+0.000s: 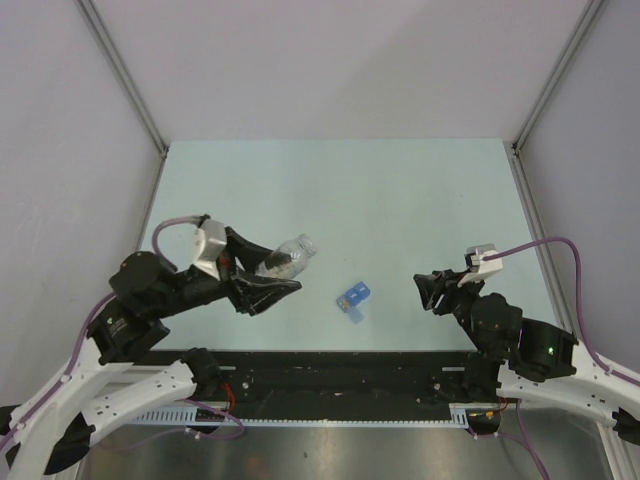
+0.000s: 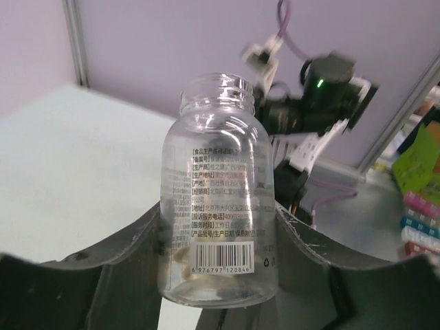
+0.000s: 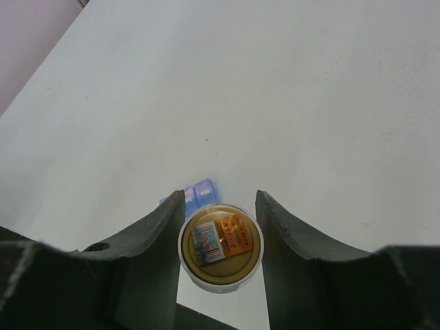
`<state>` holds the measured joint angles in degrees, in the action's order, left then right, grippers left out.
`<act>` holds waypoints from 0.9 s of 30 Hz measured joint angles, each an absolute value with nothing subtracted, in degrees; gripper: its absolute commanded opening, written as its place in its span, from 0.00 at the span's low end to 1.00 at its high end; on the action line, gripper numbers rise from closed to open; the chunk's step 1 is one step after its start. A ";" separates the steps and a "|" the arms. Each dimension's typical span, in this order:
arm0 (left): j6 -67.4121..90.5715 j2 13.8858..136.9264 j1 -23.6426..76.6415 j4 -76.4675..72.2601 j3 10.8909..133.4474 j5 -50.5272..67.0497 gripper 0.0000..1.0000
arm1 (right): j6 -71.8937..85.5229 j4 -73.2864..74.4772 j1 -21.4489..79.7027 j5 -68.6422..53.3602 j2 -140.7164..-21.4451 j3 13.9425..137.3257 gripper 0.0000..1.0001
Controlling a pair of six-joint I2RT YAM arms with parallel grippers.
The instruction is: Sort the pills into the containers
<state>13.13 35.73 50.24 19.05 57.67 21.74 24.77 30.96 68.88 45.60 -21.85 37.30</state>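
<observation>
Clear bottle [image 2: 218, 199] squeezed in my left gripper [image 2: 218, 214]; only the right wrist view shows my right gripper [image 3: 220, 199] pinching a lid [image 3: 220, 247].

the blue pill box [image 3: 197, 192] is partly hidden behind the round cap [image 3: 221, 246], with much of it showing at its 11 o'clock. what lies low in the bottle [image 2: 218, 172] is too blurred to tell.
</observation>
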 measured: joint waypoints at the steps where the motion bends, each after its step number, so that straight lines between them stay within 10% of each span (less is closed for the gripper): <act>1: 13.74 34.87 50.24 17.65 58.06 21.76 0.00 | 24.71 30.89 68.88 45.58 -21.85 37.30 0.00; 27: 23.97 35.51 53.17 -7.05 44.73 27.64 0.01 | 34.72 1.32 68.88 23.70 -30.87 46.98 0.00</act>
